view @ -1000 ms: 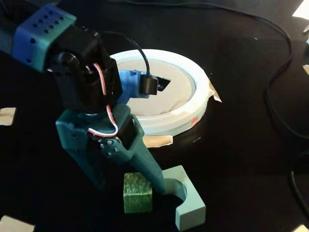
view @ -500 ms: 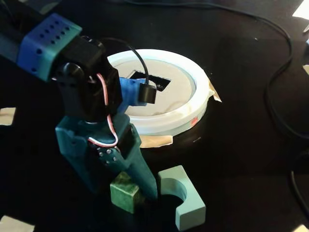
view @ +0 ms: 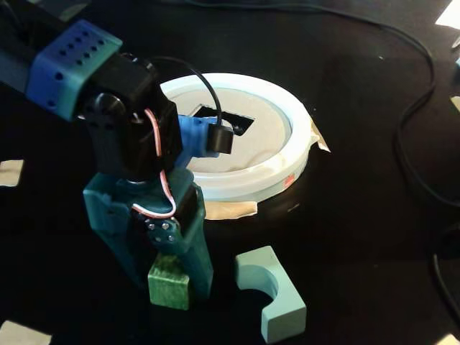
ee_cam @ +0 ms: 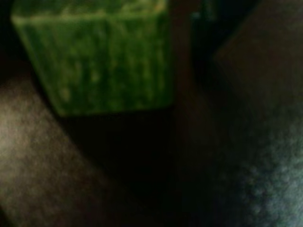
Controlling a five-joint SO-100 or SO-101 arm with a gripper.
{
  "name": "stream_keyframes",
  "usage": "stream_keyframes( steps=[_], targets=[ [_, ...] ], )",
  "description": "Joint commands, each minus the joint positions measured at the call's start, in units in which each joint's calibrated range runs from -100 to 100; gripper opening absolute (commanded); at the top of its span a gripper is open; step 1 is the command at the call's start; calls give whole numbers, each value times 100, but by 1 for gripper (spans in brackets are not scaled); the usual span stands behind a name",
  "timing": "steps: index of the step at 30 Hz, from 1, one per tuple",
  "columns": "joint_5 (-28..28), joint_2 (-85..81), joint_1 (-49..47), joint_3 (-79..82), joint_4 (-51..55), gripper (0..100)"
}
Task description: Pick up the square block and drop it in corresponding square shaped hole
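We see 2 views of 1 robot arm working on a black table (view: pixel 359 237). In the fixed view, the arm reaches in from the upper left, built of black motors and blue and teal plastic parts, with a red and white wire looping down its front. Its gripper (view: pixel 169 277) points straight down at the lower left of the picture, and a green square block (view: pixel 169 287) sits between its 2 teal fingers (view: pixel 199 262). The fingers are still closing around the block, with the block at or just above the table surface; we cannot tell whether it touches the table.

Behind the arm, near the middle of the fixed view, lies a round white lid (view: pixel 277 115) with a raised rim and a flat, pale inner face. A square hole (view: pixel 241 123) is cut into that face, and the arm's blue joint partly hides it. The block is well apart from the hole, toward the front of the scene. Just beside the gripper, to its right, a pale teal block (view: pixel 284 305) with a half-round notch lies flat on the table. A black cable (view: pixel 413 108) curves along the right side.

The wrist view is dark and blurred. The green square block (ee_cam: pixel 99 61) fills its upper left, showing a streaky grain, with dim table (ee_cam: pixel 38 165) below.
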Motion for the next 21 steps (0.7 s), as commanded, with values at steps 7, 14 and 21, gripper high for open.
stream_keyframes(
  steps=[7,14,21],
  targets=[
    [-10,-149,-40,-384,125,37],
    [-20,-642,10,-375,406,36],
    [-24,-1860,-28,-375,1169,37]
  ],
)
